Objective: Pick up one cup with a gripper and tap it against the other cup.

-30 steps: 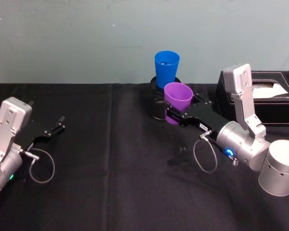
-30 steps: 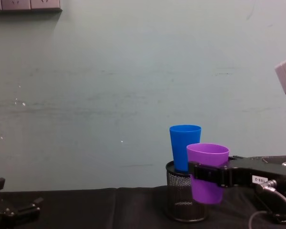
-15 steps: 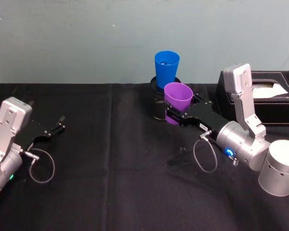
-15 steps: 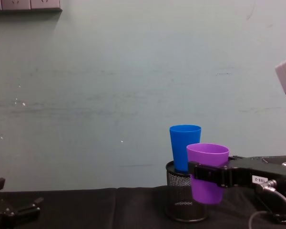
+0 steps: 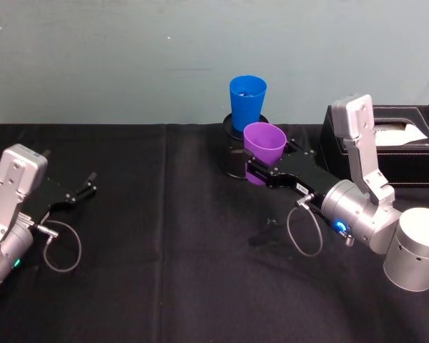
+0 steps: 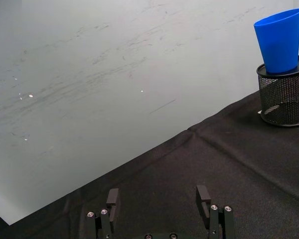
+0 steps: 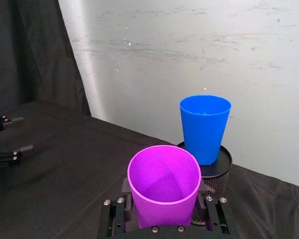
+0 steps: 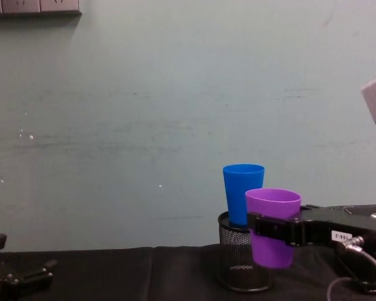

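Observation:
The purple cup [image 5: 264, 143] [image 8: 272, 226] [image 7: 164, 184] is held upright off the table, with my right gripper [image 5: 261, 174] [image 8: 263, 229] [image 7: 164, 219] shut on its body. Just behind it the blue cup [image 5: 247, 102] [image 8: 243, 193] [image 7: 205, 127] [image 6: 280, 40] stands upright on an upturned black mesh pen holder [image 5: 232, 127] [image 8: 238, 260] [image 7: 217, 172] [image 6: 284, 97]. The two cups sit close together; I cannot tell whether they touch. My left gripper [image 5: 82, 189] [image 6: 159, 199] rests open at the far left, low over the table.
A black cloth [image 5: 164, 250] covers the table. A black tissue box [image 5: 407, 143] stands at the back right, behind my right arm. A pale green wall [image 5: 129, 57] rises directly behind the pen holder.

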Action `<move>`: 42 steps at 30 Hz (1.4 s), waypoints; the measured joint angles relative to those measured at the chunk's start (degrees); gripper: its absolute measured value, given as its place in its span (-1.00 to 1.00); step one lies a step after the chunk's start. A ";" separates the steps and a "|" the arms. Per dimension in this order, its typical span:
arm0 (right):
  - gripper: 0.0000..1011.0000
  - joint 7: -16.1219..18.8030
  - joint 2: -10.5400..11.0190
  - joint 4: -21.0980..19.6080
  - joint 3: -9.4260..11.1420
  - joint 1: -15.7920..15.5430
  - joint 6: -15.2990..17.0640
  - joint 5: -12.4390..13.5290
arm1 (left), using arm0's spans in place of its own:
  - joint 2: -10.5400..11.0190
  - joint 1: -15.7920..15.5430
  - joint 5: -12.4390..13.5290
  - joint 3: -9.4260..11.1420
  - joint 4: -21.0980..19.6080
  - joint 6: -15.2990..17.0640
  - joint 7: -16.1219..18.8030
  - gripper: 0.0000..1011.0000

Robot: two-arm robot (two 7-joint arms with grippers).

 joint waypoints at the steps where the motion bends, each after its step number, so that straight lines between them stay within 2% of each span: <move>1: 0.43 0.00 0.00 0.00 0.00 0.00 0.00 0.00 | 0.00 0.00 0.00 0.00 0.00 0.00 0.00 0.98; 42: 0.43 0.00 0.00 0.00 0.00 0.00 0.00 0.00 | 0.00 0.00 0.00 0.00 0.00 0.00 0.00 0.98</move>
